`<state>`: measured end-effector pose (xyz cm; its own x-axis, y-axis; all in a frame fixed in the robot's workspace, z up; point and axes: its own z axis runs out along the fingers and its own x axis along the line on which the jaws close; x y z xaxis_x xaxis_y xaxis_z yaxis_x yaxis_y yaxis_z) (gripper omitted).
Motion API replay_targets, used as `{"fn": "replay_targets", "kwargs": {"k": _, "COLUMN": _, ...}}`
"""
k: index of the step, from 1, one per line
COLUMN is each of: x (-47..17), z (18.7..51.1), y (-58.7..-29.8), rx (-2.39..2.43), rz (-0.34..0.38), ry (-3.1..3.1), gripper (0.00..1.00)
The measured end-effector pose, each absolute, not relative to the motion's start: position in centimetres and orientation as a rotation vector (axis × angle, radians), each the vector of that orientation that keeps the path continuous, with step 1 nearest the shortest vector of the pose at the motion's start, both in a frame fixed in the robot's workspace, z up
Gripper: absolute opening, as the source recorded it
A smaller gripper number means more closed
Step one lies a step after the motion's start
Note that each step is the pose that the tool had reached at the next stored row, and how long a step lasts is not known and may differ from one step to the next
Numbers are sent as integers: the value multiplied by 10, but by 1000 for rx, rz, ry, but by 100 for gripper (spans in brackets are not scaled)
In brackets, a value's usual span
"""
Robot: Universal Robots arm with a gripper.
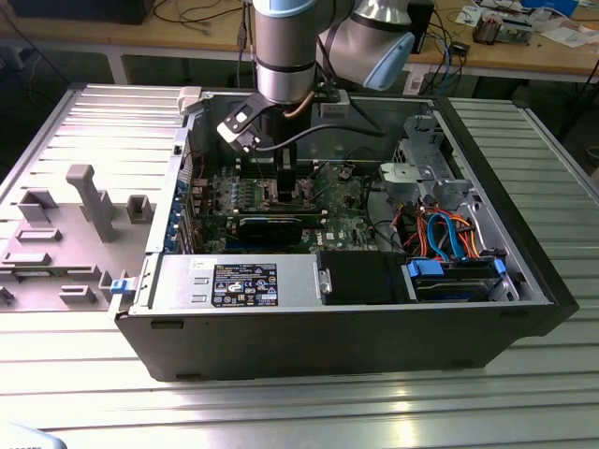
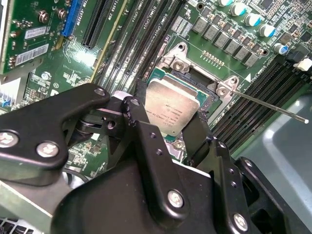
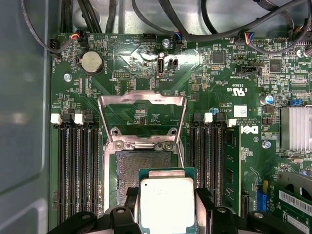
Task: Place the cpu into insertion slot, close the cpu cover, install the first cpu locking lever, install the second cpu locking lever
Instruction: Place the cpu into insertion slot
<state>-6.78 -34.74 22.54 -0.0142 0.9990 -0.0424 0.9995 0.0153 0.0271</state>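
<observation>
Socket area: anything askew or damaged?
Nothing stands out. The gripper holds the cpu at the insertion slot, apparently not seated yet. The cpu cover is swung open and a locking lever juts free, normal for an open socket. No damage shows.

1 arm (image 1: 285,37) upright in exterior view, wrist (image 1: 281,84) pointing straight down, elbow joint bulging toward exterior view's right. Tool (image 2: 168,122) hangs below wrist. 2 black fingers (image 2: 146,146) pressed on opposite edges of cpu (image 2: 171,105), chip level between them in both wrist views.
</observation>
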Motion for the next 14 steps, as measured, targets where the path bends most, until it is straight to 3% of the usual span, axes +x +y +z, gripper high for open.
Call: {"fn": "replay_targets", "kwargs": {"k": 14, "x": -68, "z": 220, "y": -347, "rx": 2169, "rz": -19, "ry": 2201, "gripper": 55}}
